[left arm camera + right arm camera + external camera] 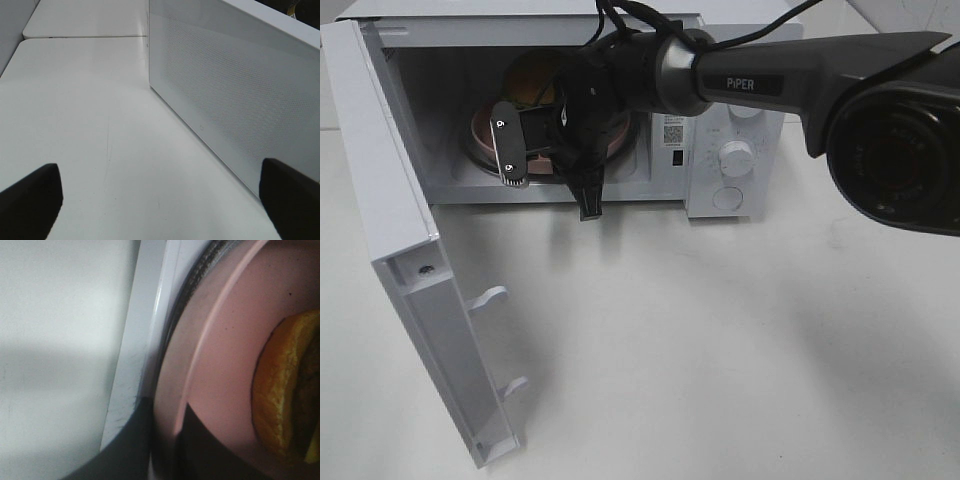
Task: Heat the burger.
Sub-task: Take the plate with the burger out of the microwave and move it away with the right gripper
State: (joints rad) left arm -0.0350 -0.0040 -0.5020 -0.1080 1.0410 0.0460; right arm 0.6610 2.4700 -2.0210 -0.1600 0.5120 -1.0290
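The burger [532, 82] sits on a round pink plate [478, 137] inside the open microwave [715, 205]. My right arm [770, 85] reaches into the cavity from the right and hides most of the plate. The right wrist view shows the bun [280, 395] on the plate [225, 340], with my right gripper [165, 440] shut on the plate's near rim, one dark finger on each side. My left gripper [160, 200] is open, its fingertips [30, 197] far apart and nothing between them; it hangs low over the table beside the microwave door [225, 75].
The microwave door [390, 210] swings out to the left over the white table [720, 350]. Its latch hooks [490, 297] point into the open space. A control knob [736, 157] is on the right panel. A second white table [85, 20] adjoins behind.
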